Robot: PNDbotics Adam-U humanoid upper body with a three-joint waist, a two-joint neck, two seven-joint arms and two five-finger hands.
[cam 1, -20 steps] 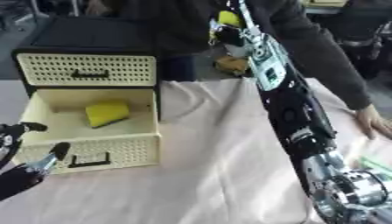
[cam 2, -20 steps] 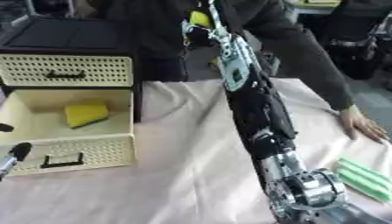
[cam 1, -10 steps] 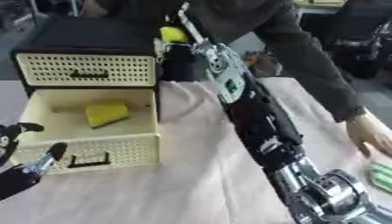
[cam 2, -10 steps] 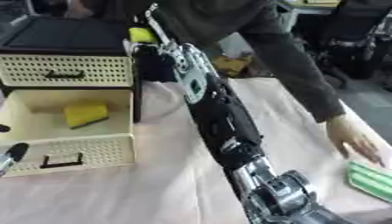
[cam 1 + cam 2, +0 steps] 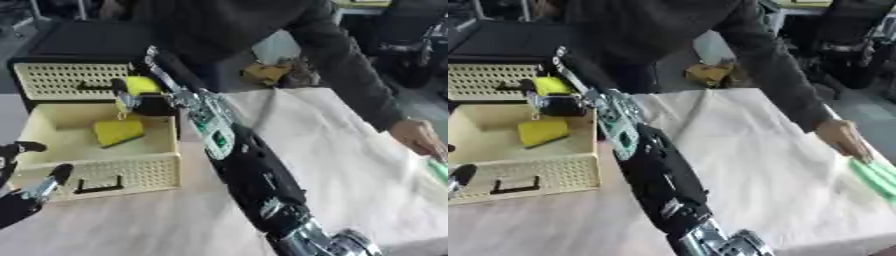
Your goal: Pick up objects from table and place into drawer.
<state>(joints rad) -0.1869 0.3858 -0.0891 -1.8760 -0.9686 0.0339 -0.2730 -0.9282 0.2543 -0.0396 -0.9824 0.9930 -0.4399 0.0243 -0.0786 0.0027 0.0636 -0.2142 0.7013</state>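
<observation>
My right arm reaches from the lower right across the table, and its hand (image 5: 150,102) hangs over the back of the open cream drawer (image 5: 114,172). That hand is shut on a small yellow object (image 5: 140,85). A yellow block (image 5: 118,131) lies inside the drawer, just below the hand. At the lower left edge, in front of the drawer, my left hand (image 5: 31,192) rests open with nothing in it. A green object (image 5: 874,176) lies on the table at the far right.
The drawer belongs to a black cabinet (image 5: 79,42) whose upper cream drawer (image 5: 61,80) is shut. A person leans over the far side, one hand (image 5: 843,140) on the pale tablecloth (image 5: 745,150) beside the green object.
My right arm has swung left with the yellow object, from above the table's far edge to over the open drawer. The person's hand has shifted on the right side. The left hand stays put.
</observation>
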